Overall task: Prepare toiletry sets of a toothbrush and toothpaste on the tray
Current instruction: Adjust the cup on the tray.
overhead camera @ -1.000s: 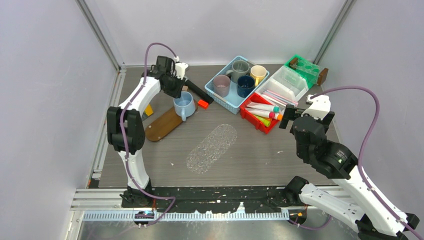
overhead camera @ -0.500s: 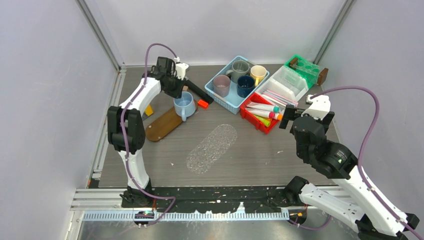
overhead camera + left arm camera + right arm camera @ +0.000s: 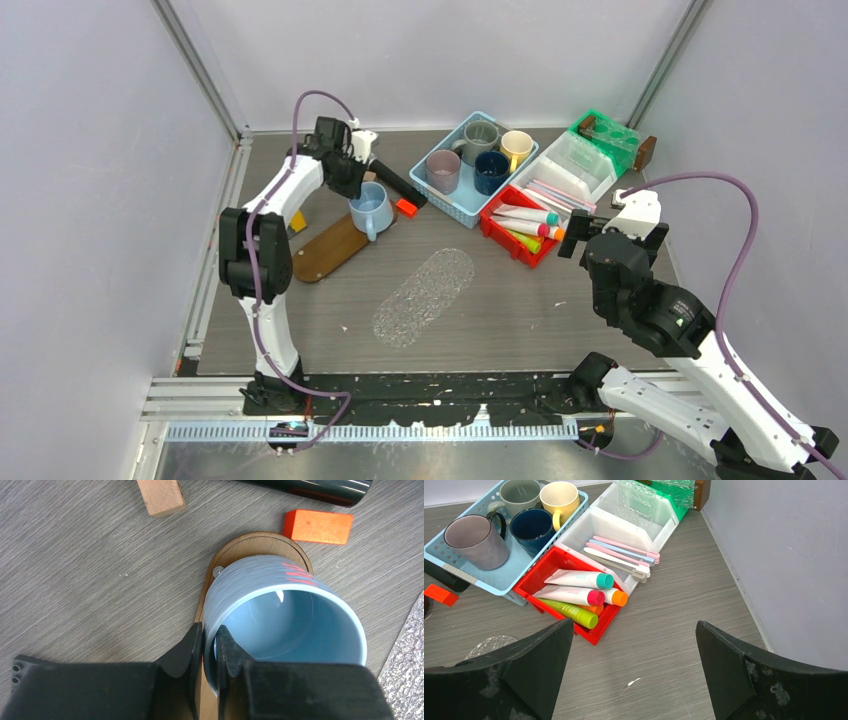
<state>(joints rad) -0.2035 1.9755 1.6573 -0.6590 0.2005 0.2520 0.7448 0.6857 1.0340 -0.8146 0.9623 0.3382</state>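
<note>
Tubes and brushes both in their bins, far right
Toothpaste tubes (image 3: pixel 574 579) lie flat in the red bin (image 3: pixel 594 635), caps pointing right. Toothbrushes (image 3: pixel 619 552) lie alongside in the white bin (image 3: pixel 594 522), also running left-right. Right gripper (image 3: pixel 634 625) is gaping wide, empty. Left gripper (image 3: pixel 207 645) pinches the blue mug (image 3: pixel 290 625) by its rim.

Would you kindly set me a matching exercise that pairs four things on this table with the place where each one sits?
Things:
1. toothpaste tubes
2. toothbrushes
3. light blue mug
4. grey mug

Places:
A. in the blue basket
B. in the red bin
C. on the wooden board
D. in the white bin

Right pairs: 1-B, 2-D, 3-C, 4-A.
</note>
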